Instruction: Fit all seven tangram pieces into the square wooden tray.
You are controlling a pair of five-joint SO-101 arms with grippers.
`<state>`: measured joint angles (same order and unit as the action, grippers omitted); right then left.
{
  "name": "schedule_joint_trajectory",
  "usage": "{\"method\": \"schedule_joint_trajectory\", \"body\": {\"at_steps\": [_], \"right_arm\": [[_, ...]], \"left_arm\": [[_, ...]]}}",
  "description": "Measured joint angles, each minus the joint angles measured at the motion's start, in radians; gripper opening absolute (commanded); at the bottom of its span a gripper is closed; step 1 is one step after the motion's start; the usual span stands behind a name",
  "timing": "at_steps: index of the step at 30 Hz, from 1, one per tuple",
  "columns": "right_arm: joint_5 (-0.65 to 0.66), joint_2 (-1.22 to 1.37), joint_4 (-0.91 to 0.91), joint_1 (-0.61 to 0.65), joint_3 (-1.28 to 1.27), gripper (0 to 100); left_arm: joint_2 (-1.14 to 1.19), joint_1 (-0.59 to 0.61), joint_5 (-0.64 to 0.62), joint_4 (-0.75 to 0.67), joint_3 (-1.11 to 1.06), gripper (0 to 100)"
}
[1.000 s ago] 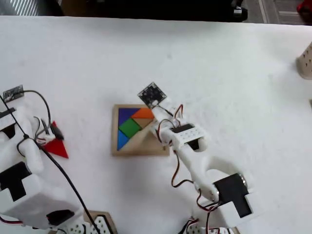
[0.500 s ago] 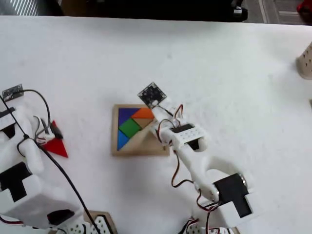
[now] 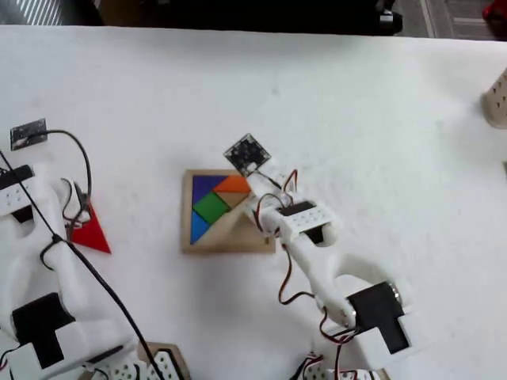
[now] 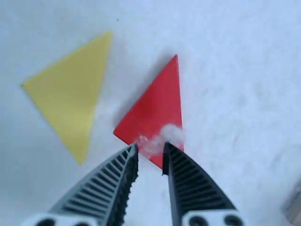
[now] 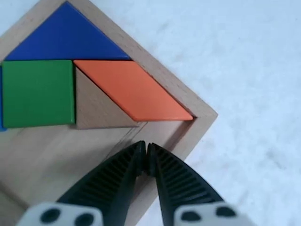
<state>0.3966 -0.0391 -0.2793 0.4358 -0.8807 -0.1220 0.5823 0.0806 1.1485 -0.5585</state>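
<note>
The square wooden tray [image 3: 226,247] lies at the table's middle. In it sit a blue triangle [image 5: 66,40], a green square [image 5: 37,92] and an orange parallelogram [image 5: 136,89]; bare wood shows beside them. My right gripper [image 5: 146,150] hangs shut and empty over that bare wood near the tray's rim [image 5: 202,117]. Far to the left, a red triangle [image 4: 157,117] and a yellow triangle [image 4: 70,89] lie flat on the white cloth. My left gripper [image 4: 150,149] is narrowly open just over the red triangle's near corner, where a bit of white fluff sits. The red triangle [image 3: 91,233] lies beside the left arm.
A pale pegged wooden block [image 3: 495,99] stands at the right edge. Another wooden frame [image 3: 162,360] pokes out by the arm bases at the front. Black cables [image 3: 79,170] loop off the left arm. White cloth stretches open behind the tray.
The left arm has shifted away from the front edge, its camera board now a little farther back and right. The red triangle and the right arm have not moved.
</note>
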Motion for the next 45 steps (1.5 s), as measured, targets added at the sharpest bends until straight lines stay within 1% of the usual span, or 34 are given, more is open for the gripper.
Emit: {"method": "schedule_joint_trajectory", "body": {"at_steps": [2,3,8,10,14,18,21,25,29,31,34,37,40,43,45], "right_arm": [[0.0,0.0,0.0,0.0,0.0,1.7],[0.0,0.0,0.0,0.0,0.0,1.7],[0.0,0.0,0.0,0.0,0.0,1.7],[0.0,0.0,0.0,0.0,0.0,1.7],[0.0,0.0,0.0,0.0,0.0,1.7],[0.0,0.0,0.0,0.0,0.0,1.7],[0.0,0.0,0.0,0.0,0.0,1.7],[0.0,0.0,0.0,0.0,0.0,1.7],[0.0,0.0,0.0,0.0,0.0,1.7],[0.0,0.0,0.0,0.0,0.0,1.7],[0.0,0.0,0.0,0.0,0.0,1.7],[0.0,0.0,0.0,0.0,0.0,1.7],[0.0,0.0,0.0,0.0,0.0,1.7],[0.0,0.0,0.0,0.0,0.0,1.7],[0.0,0.0,0.0,0.0,0.0,1.7]], "left_arm": [[-0.006,-0.005,0.0,0.002,0.0,11],[-0.006,-0.005,0.0,0.002,0.0,14],[-0.006,0.021,-0.002,0.002,-0.003,34],[-0.006,0.02,-0.002,0.002,-0.017,37],[-0.006,0.02,0.0,-0.008,-0.083,37],[-0.006,0.037,0.0,-0.117,-0.178,37],[-0.006,0.058,0.0,-0.183,-0.19,37],[0.058,0.064,0.0,-0.184,-0.173,37],[0.21,0.064,0.0,-0.158,-0.064,37],[0.273,0.064,-0.002,-0.118,-0.003,37],[0.331,0.066,-0.002,-0.06,0.072,37],[0.354,0.069,0.0,-0.046,0.103,37],[0.371,0.075,0.064,-0.018,0.132,37],[0.377,0.084,0.152,0.031,0.18,37],[0.381,0.087,0.219,0.035,0.219,37]]}}
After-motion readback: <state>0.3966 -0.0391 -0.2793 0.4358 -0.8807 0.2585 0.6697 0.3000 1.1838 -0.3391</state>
